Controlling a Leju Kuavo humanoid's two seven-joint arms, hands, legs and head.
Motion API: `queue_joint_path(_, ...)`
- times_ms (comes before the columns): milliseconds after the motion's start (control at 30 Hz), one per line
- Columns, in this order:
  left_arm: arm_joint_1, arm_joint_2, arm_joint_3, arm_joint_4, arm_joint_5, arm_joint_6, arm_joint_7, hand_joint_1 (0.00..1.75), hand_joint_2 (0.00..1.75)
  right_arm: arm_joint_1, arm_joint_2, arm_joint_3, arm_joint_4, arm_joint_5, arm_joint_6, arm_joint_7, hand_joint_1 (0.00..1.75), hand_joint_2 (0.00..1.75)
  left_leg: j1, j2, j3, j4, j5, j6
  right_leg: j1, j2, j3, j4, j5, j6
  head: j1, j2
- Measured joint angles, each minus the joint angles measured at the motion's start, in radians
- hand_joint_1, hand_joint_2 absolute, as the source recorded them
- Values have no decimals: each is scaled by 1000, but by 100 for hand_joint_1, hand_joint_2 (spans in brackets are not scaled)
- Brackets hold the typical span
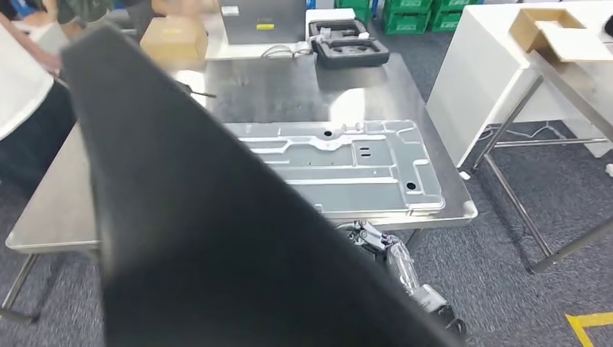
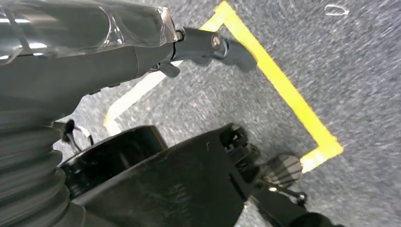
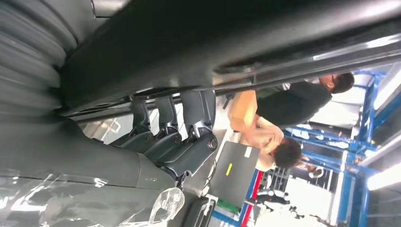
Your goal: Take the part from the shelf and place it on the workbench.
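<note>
A big flat black part (image 1: 217, 217) is tilted close in front of me and hides the left and lower half of the head view. In the right wrist view my right hand (image 3: 170, 142) grips it, dark fingers (image 3: 196, 142) curled up against the black part's (image 3: 236, 42) underside. My right forearm (image 1: 394, 253) shows just below the near edge of the steel workbench (image 1: 289, 87). A grey stamped metal panel (image 1: 347, 163) lies on the bench. My left hand (image 2: 142, 52) hangs over the floor, fingers (image 2: 208, 45) stretched out with nothing in them.
At the bench's far edge stand a cardboard box (image 1: 173, 36), a grey case (image 1: 262, 22) and a black foam tray (image 1: 350, 43). A person (image 1: 22, 94) stands at the left. A white table (image 1: 484, 65) stands to the right. Yellow tape (image 2: 283, 90) marks the floor.
</note>
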Motion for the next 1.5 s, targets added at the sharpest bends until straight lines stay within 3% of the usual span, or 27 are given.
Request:
queue_joint_path(67,-1,0,0,0,0,0,1,0,175,-1,0,0,0,0,0,0,175,175,-3,1,13,8,2,-12,-1,3,21,-10,-5,-10,-1,0)
queue_joint_path(133,-4,1,0,0,-1,-1,1,0,175,-3,0,0,0,0,0,0,175,175,-2,3,-10,72,8,-19,-6,3,46,-16,-14,-24,-2,0)
queue_joint_path(200,-5,1,0,0,0,-1,1,0,175,-3,0,0,-1,0,0,0,175,175,1,3,-86,190,-21,-27,-7,4,63,-18,-30,-33,-4,0)
queue_joint_path(267,-2,1,0,0,0,-1,2,0,175,-2,0,0,0,0,0,0,175,175,1,3,-169,278,-78,-36,-6,8,79,-18,-48,-36,-5,0)
queue_joint_path(300,0,1,0,0,-1,-1,3,0,175,-2,1,0,0,0,0,0,175,175,1,3,-193,283,-96,-38,-5,10,90,-17,-58,-35,-5,0)
queue_joint_path(333,1,1,0,0,-1,-1,4,0,175,-1,1,0,0,0,0,0,175,175,1,3,-202,256,-90,-38,-4,11,104,-17,-69,-34,-5,0)
queue_joint_path(367,1,1,0,0,-2,-1,4,0,175,-1,1,0,0,0,0,0,175,175,0,3,-199,203,-58,-34,-3,12,120,-17,-81,-33,-5,0)
queue_joint_path(433,2,2,0,0,-2,-1,7,0,175,1,1,0,0,-2,0,0,175,175,-6,2,-180,76,59,-20,0,13,148,-18,-104,-29,-5,0)
queue_joint_path(467,4,3,0,0,-2,-2,9,0,175,0,2,1,1,-3,0,0,175,175,-11,1,-173,36,103,-13,1,13,156,-18,-114,-26,-5,0)
queue_joint_path(500,5,3,0,0,-2,-2,11,0,175,-1,4,1,2,-5,1,0,175,175,-15,-2,-170,14,129,-4,2,14,161,-18,-119,-21,-5,0)
queue_joint_path(533,5,4,0,0,-3,-2,13,0,175,-2,6,1,2,-6,1,0,175,175,-18,-3,-166,8,128,3,1,14,163,-13,-117,-15,-5,0)
queue_joint_path(600,4,4,0,0,-4,-1,13,0,175,-4,8,1,3,-7,2,-1,175,175,-13,-5,-142,-9,127,18,0,12,151,18,-103,-2,-6,0)
queue_joint_path(667,-1,6,0,0,-6,0,12,0,175,-8,8,1,4,-8,3,-2,175,175,-5,-5,-111,-27,122,24,-4,10,103,105,-99,8,-4,0)
queue_joint_path(767,-2,6,0,0,-8,-1,12,0,175,-13,8,2,5,-7,3,-3,175,175,1,-5,-77,-33,97,23,-15,8,-9,251,-169,26,-3,0)
queue_joint_path(800,-1,6,0,0,-8,-1,12,0,175,-13,8,2,5,-7,4,-3,175,175,4,-7,-64,-33,87,20,-20,7,-33,260,-190,31,-2,0)
queue_joint_path(833,0,6,0,0,-10,-1,10,0,175,-13,8,2,5,-7,5,-3,175,175,8,-8,-50,-33,76,16,-24,5,-43,241,-190,36,-2,0)
queue_joint_path(867,0,6,0,0,-12,-1,6,0,175,-14,8,2,5,-6,8,-3,175,175,12,-9,-35,-33,65,11,-29,4,-40,195,-165,41,-2,0)
queue_joint_path(933,-2,6,-1,0,-20,-4,-2,0,175,-21,8,4,8,8,15,-4,175,175,17,-10,-7,-31,40,-3,-36,-3,-18,63,-54,48,-2,0)
queue_joint_path(1000,-8,6,-2,0,-34,-12,0,0,175,-45,12,8,17,52,20,-2,175,175,16,-8,5,-34,19,-21,-37,-9,-6,-12,20,42,-1,0)
queue_joint_path(1133,-34,6,-17,0,-70,-43,17,0,175,-134,42,32,51,253,18,37,175,175,18,-1,10,-9,4,-48,-35,-6,1,-18,20,5,-4,0)
queue_joint_path(1200,-50,5,-26,0,-88,-67,17,0,175,-184,63,53,83,389,23,68,175,175,19,1,-47,96,-37,-52,-33,-5,7,-19,16,-8,-5,0)
queue_joint_path(1267,-64,5,-36,0,-105,-85,16,0,175,-227,85,78,124,510,37,92,175,175,17,1,-136,233,-90,-52,-27,-3,10,-19,9,-17,-6,0)
queue_joint_path(1300,-69,4,-41,0,-113,-92,17,0,175,-247,96,93,147,567,48,104,175,175,16,1,-168,268,-99,-50,-23,-2,13,-19,6,-21,-6,0)
queue_joint_path(1333,-74,3,-47,0,-121,-99,18,0,175,-267,107,110,173,627,61,118,175,175,13,1,-183,265,-86,-45,-17,-1,17,-19,3,-24,-6,0)
queue_joint_path(1367,-79,2,-53,0,-128,-105,21,0,175,-288,118,128,198,689,76,134,175,175,8,1,-179,222,-50,-35,-12,0,23,-19,-1,-26,-6,0)
queue_joint_path(1433,-89,2,-63,0,-142,-117,27,0,175,-326,138,162,250,803,108,166,175,175,-7,2,-141,81,45,-7,-1,1,33,-19,-7,-29,-5,0)
queue_joint_path(1500,-99,0,-72,0,-154,-129,34,0,175,-356,157,189,306,855,126,189,175,175,-20,3,-118,-5,88,8,3,1,35,-19,-10,-28,-4,0)
